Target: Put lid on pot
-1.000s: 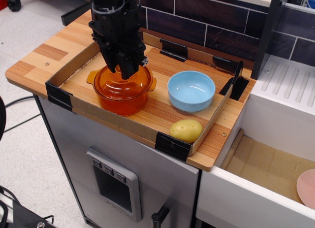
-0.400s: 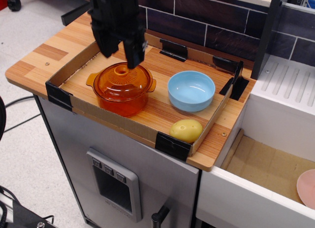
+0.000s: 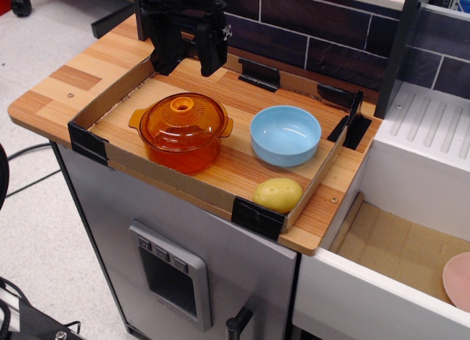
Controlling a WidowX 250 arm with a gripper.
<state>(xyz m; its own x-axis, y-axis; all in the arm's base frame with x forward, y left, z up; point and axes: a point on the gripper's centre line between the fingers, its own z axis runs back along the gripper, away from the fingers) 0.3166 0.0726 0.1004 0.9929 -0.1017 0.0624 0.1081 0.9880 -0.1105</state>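
Note:
The orange translucent lid [image 3: 181, 118] sits level on the orange pot [image 3: 181, 150], its ring knob up. The pot stands at the left of the wooden tray [image 3: 242, 164], with its two small handles showing at the sides. My black gripper [image 3: 188, 64] hangs above and behind the pot, well clear of the lid. Its two fingers [image 3: 211, 57] are spread apart and hold nothing.
A light-blue bowl [image 3: 286, 136] stands right of the pot. A yellow lemon-like object [image 3: 277, 194] lies at the tray's front right corner. Black brackets [image 3: 258, 73] line the tray's rim. A white sink [image 3: 411, 230] with a pink plate [image 3: 460, 280] is at the right.
My gripper was down at the lid's knob. It has let go, opened and risen up and back, leaving the lid resting on the pot.

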